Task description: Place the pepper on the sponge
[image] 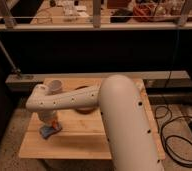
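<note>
Orange pepper point(53, 122) sits on the blue sponge point(46, 133), left side of table point(84, 136). We see the gripper point(51, 120) closed at the pepper; whether it grips it, we can't tell.

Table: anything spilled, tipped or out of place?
Nothing stands out. The cup stands upright at the back left of the table, the sponge lies flat near the front left, and the gripper is just above it, shut on the pepper.

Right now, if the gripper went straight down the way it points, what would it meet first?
Probably the sponge: the gripper, shut on the pepper, points down just above it, though depth is unclear.
</note>
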Controlling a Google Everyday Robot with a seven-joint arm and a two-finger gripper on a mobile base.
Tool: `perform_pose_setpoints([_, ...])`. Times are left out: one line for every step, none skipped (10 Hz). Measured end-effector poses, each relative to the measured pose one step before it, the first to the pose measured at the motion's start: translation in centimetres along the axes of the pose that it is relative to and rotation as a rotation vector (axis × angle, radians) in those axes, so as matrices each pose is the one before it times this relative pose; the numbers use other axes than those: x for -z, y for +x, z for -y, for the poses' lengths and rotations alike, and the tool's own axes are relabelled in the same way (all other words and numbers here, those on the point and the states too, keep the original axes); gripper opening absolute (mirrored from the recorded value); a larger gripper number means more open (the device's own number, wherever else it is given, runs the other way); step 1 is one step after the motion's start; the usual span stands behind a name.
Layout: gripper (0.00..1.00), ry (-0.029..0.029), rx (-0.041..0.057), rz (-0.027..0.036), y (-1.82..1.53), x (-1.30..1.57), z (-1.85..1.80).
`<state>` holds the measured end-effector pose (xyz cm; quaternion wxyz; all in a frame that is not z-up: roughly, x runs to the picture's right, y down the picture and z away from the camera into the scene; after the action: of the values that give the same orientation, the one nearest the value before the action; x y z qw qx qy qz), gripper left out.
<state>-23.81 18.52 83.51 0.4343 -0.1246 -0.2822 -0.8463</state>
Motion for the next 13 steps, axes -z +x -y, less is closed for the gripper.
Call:
perform_pose_setpoints([0.1, 0.0009, 0.00153, -0.00021, -0.068, 0.005, -0.05])
perform_pose_setpoints([0.1, 0.00054, 0.00132, -0.00024, -0.077, 0.039, -0.074])
perform_pose_setpoints([0.1, 0.00049, 0.00098, 0.00018, -0.093, 0.004, -0.08])
perform_pose_setpoints([0.1, 0.0004, 0.00078, 0.00015, -0.052, -0.016, -0.02])
perform_pose_setpoints([0.1, 0.00061, 0.00101, -0.00038, -0.059, 0.008, -0.025])
perform_pose_setpoints([0.1, 0.00055, 0.00199, 0.00008, -0.07, -0.024, -0.013])
perform_pose_setpoints([0.15, -0.00009, 0.0022, 0.0001, -0.064, 0.044, -0.046])
perform_pose_setpoints([0.2, 0.00032, 0.00141, 0.00043, -0.06, 0.019, -0.01])
perform_pose_setpoints([0.22, -0.0001, 0.00136, 0.00026, -0.06, 0.017, -0.03])
perform_pose_setpoints([0.22, 0.00025, 0.00266, -0.00015, -0.029, 0.022, -0.012])
perform_pose_setpoints([0.22, 0.00086, 0.00294, 0.00037, -0.012, 0.089, 0.028])
perform_pose_setpoints([0.22, 0.00011, 0.00234, 0.00089, -0.033, 0.082, -0.016])
perform_pose_setpoints([0.22, 0.00036, 0.00198, -0.00004, -0.046, 0.117, 0.007])
